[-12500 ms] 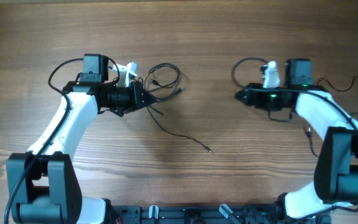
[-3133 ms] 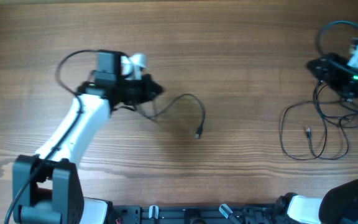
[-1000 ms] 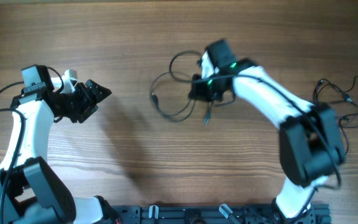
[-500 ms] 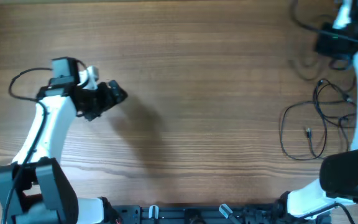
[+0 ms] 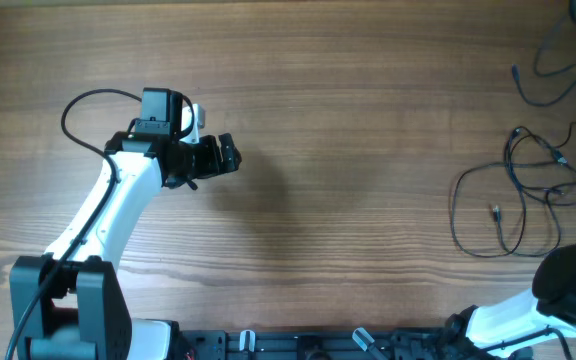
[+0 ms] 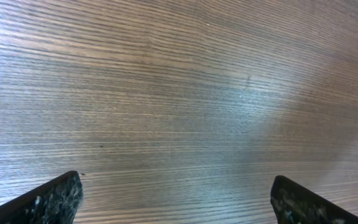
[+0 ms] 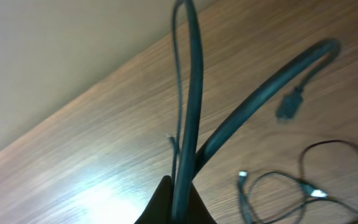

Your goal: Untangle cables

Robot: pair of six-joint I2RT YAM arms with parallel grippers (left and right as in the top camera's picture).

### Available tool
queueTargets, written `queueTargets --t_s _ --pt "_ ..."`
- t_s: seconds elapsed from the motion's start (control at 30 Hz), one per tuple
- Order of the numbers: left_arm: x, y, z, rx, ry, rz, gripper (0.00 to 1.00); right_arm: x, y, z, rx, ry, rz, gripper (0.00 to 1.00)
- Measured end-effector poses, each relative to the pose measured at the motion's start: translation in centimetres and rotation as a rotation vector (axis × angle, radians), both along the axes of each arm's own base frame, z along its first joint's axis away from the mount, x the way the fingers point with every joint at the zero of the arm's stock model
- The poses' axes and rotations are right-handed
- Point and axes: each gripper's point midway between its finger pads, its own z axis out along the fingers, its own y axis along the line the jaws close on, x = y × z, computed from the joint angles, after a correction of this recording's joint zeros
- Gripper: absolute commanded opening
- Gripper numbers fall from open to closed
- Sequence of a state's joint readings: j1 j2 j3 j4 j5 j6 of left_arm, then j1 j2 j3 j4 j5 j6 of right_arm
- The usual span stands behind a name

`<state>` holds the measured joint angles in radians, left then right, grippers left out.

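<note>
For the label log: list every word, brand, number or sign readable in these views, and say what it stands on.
None readable: no text or sign shows on the table, the loose cables, the held cable or the left arm.

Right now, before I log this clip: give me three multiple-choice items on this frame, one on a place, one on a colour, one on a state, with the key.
1. In the overhead view, where does the loose cable lie?
A. right side
B. centre
C. far left

2. What colour is the held cable in the right tool?
A. white
B. dark
C. bright red

3. How is the left tool?
A. open and empty
B. shut on a cable
C. shut on a plug

Key: 1 A, its loops sit near the right edge. 2 B, the right wrist view shows dark strands rising from the tool. 3 A, the left wrist view shows its jaws wide apart with nothing between them.
</note>
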<state>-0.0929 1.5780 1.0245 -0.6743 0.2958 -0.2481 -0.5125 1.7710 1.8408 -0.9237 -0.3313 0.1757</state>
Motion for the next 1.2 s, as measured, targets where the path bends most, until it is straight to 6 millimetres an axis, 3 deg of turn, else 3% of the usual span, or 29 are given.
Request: queueTargets --t_s 0.1,0.17,0.23,0.33,0.47,0.63,0.8,0.9,1.03,1.2 --pt "0.0 0.1 0.0 0.007 -0.001 0.003 1.00 0.5 0.1 -3.0 0.082 0.059 0.010 0.06" --pt "0.1 0.2 0.0 0.010 -0.002 0.004 0.99 0.4 -0.3 -5.9 0.145 0.128 -0.003 0.72" --pt "0.0 0.2 -0.1 0.010 -0.001 0.004 0.99 -0.1 -1.4 -7.9 0.189 0.170 -0.036 1.00" --pt "0.0 0.2 0.0 0.010 -0.001 0.004 1.00 -1.3 -2.8 -8.3 0.255 0.180 -0.087 1.00" --pt "1.3 0.1 0.4 0.005 -0.058 0.004 1.00 -1.2 0.4 -7.2 0.394 0.124 0.062 0.98" --pt "2.7 0.0 1.5 0.003 -0.116 0.006 1.00 -0.6 8.6 -8.3 0.324 0.235 0.305 0.99" --pt "5.2 2.5 5.8 0.144 -0.186 0.074 1.00 -0.3 16.8 -10.4 0.064 0.389 0.499 1.00" --pt "2.5 4.1 4.8 0.233 -0.064 0.096 1.00 -1.6 18.4 -11.2 -0.009 0.486 0.501 1.00" --pt "-2.0 6.1 3.4 0.322 0.132 0.179 1.00 -3.5 18.3 -11.7 -0.029 0.585 0.471 1.00" --pt "-3.0 6.5 3.4 0.340 0.165 0.215 1.00 -3.8 17.9 -11.8 -0.044 0.590 0.453 1.00"
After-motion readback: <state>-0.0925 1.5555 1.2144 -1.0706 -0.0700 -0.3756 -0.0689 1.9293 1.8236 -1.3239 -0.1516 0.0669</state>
